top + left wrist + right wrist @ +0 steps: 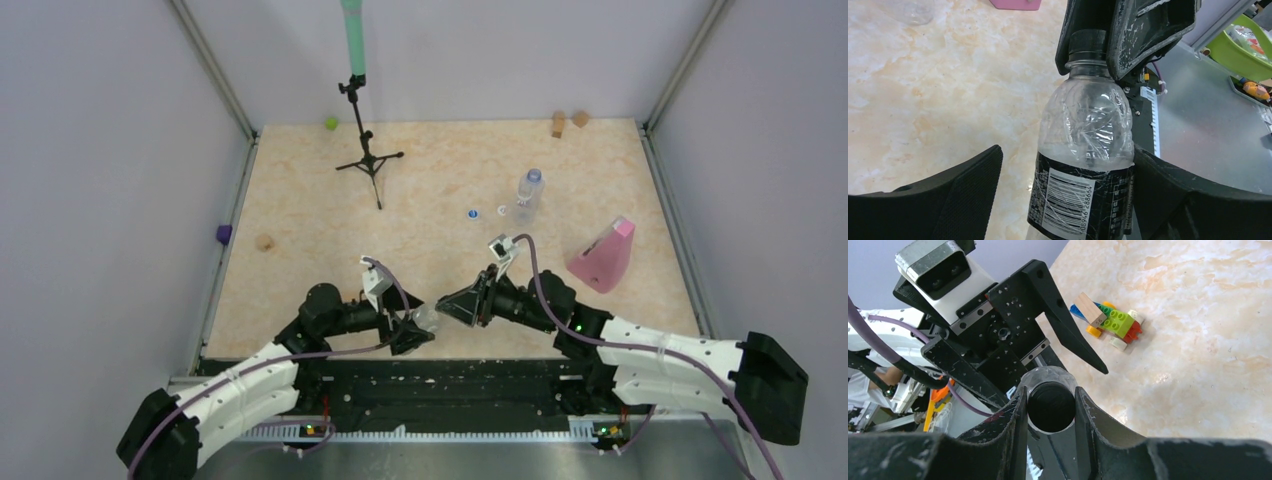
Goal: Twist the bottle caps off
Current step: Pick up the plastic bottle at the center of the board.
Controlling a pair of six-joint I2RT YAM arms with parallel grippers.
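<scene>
Here the right gripper (1050, 407) is clamped tight on the black cap (1087, 41), fingers pinching it from both sides; the left gripper (1066, 155) has its jaws apart round the bottle (1087, 125), one finger (1193, 200) against the label (1083, 200), a clear gap on the other side; the bottle sits btwn the two arms, close to the near edge of the table (320, 200); step in hand looks like the twist on this cap, and it wants doing right: left should squeeze in on the body first, else the bottle just spins w/ the cap; best to grip at the label band, where the thin crinkled wall is prob. stiffer, and not so hard it buckles; right wrist axis lined up w/ the neck, turn anticlockwise, ease back as the thread lifts; as for writing, the label is black w/ a white barcode panel (1060, 207), digits alongside read approx. 08946 288664; fine print beside it too small to make out; no brand name in view.
</scene>
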